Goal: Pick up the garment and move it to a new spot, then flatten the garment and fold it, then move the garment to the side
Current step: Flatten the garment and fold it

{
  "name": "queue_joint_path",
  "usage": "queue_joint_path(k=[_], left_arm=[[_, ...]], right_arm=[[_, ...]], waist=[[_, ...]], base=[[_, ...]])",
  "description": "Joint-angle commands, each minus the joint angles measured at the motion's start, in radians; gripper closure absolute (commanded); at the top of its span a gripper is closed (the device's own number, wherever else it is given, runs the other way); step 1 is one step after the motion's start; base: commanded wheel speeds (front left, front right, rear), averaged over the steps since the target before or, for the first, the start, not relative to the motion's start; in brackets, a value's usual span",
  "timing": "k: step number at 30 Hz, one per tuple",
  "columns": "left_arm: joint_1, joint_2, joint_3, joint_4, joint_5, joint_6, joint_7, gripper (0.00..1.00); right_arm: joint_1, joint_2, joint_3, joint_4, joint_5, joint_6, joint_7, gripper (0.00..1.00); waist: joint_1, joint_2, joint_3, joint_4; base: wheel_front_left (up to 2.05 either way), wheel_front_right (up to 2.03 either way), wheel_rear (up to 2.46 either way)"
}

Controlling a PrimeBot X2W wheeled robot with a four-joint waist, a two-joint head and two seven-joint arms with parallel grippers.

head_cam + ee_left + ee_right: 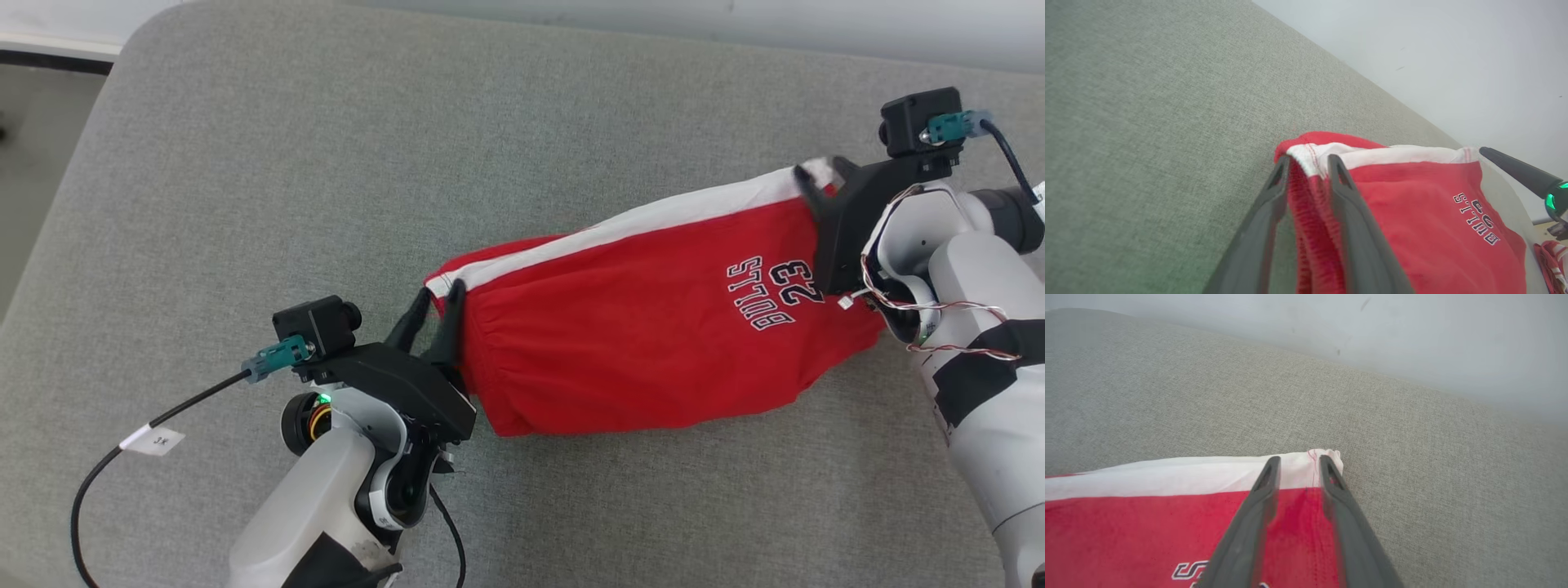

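Note:
Red shorts, the garment (637,327), with a white side stripe and "BULLS 23" print, lie stretched out across the grey padded surface (326,163). My left gripper (441,290) is at the shorts' left end, at the gathered waistband. In the left wrist view its fingers (1308,159) stand apart with the waistband fold (1310,204) loose between them. My right gripper (819,175) is at the far right corner, by the white stripe. In the right wrist view it (1299,459) is parted too, straddling the hem corner of the garment (1147,522), which lies flat on the surface.
The padded surface has a rounded corner at the upper left and a pale wall (735,24) behind its far edge. A black cable with a white label (153,439) trails by my left arm. My right arm's dark gripper (1519,171) shows in the left wrist view.

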Motion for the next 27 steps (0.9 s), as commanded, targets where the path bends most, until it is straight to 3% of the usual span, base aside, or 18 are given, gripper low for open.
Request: queue_joint_path(k=[1,9,13,21,27], left_arm=[[-0.010,-0.004,-0.003,0.013,-0.005,-0.007,-0.011,0.00],[0.068,0.043,0.029,0.008,0.058,-0.051,-0.137,0.00],[0.126,0.058,0.068,-0.034,0.113,-0.062,-0.152,0.00],[0.350,0.057,0.235,-0.257,0.441,-0.085,-0.153,0.00],[0.495,0.029,0.323,-0.383,0.618,-0.122,-0.153,0.00]], right_arm=[[-0.014,0.003,0.009,0.015,0.023,-0.003,-0.005,0.00],[0.048,-0.020,0.067,0.011,0.158,-0.003,0.008,0.00],[0.079,-0.044,0.070,0.010,0.189,-0.003,0.000,0.00],[0.161,-0.058,0.046,0.052,0.233,-0.003,-0.020,0.00],[0.172,-0.059,0.011,0.108,0.224,-0.003,-0.048,0.00]], waist=[[-0.0001,-0.0002,-0.014,-0.002],[-0.0001,-0.0002,-0.106,-0.022],[-0.0001,-0.0002,-0.137,-0.024],[-0.0001,-0.0002,-0.185,-0.016],[-0.0001,-0.0002,-0.170,0.013]], base=[[0.00,0.00,0.00],[0.00,0.00,0.00],[0.00,0.00,0.00],[0.00,0.00,0.00],[0.00,0.00,0.00]])
